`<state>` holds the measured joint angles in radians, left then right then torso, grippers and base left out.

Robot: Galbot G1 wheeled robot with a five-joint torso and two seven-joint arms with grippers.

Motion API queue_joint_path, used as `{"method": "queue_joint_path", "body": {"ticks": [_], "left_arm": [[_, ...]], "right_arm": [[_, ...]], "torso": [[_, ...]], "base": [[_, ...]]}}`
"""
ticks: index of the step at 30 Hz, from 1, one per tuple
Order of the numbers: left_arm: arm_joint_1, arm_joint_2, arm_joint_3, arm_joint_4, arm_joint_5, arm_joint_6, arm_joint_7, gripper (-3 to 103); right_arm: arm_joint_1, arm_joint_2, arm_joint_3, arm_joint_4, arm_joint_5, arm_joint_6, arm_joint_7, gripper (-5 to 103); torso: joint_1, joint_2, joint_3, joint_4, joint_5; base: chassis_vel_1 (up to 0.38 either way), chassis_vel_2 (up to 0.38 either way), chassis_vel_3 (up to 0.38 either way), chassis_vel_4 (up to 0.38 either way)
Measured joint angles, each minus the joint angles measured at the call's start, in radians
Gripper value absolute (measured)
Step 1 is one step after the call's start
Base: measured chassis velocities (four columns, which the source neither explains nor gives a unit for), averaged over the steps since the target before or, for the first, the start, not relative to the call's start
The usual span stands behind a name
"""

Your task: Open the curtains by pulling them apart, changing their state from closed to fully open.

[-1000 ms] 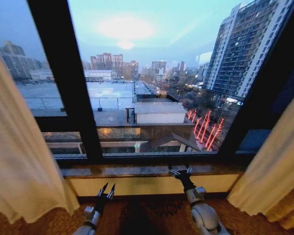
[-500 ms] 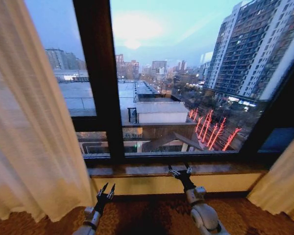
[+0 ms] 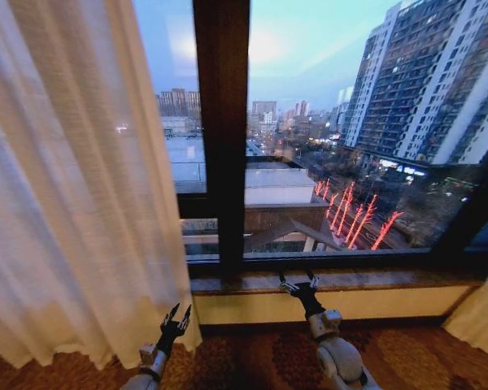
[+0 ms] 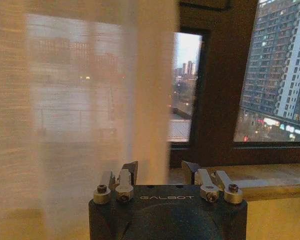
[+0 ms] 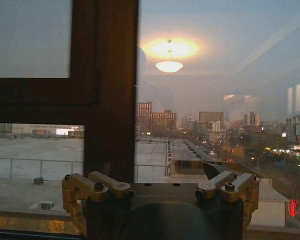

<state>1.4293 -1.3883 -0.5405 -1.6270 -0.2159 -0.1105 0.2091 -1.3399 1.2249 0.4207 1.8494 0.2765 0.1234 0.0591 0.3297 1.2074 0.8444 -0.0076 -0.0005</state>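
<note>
Head view puts the left curtain panel (image 3: pixel 73 187) across the left part of the window, its hem just beside my left claw (image 3: pixel 179 313), whose fingers stand spread and hold nothing. My right claw (image 3: pixel 299 283) is raised low before the stone windowsill (image 3: pixel 390 280), fingers wide, empty too. The right curtain panel (image 3: pixel 481 313) hangs at the far right edge, well apart from the other. Between them stands the dark window mullion (image 3: pixel 221 138), with the tall apartment block (image 3: pixel 423 81) outside behind the glass.
</note>
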Motion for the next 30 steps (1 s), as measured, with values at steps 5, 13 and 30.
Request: {"method": "queue_joint_path", "body": {"ticks": [5, 13, 30], "left_arm": [[0.000, 0.000, -0.001, 0.000, 0.000, 0.000, 0.000, 50], [0.000, 0.000, 0.001, 0.000, 0.000, 0.000, 0.001, 50], [0.000, 0.000, 0.001, 0.000, 0.000, 0.000, 0.001, 50]], "right_arm": [[0.000, 0.000, 0.000, 0.000, 0.000, 0.000, 0.000, 100], [0.000, 0.000, 0.000, 0.000, 0.000, 0.000, 0.000, 100], [0.000, 0.000, 0.000, 0.000, 0.000, 0.000, 0.000, 100]], "torso": [[0.000, 0.000, 0.000, -0.0002, -0.0001], [0.000, 0.000, 0.000, -0.0006, 0.0006], [0.000, 0.000, 0.000, -0.0005, 0.0003]], "base": [[0.094, 0.113, -0.092, -0.138], [-0.016, -0.015, 0.017, 0.020], [-0.042, -0.039, 0.040, 0.044]]}}
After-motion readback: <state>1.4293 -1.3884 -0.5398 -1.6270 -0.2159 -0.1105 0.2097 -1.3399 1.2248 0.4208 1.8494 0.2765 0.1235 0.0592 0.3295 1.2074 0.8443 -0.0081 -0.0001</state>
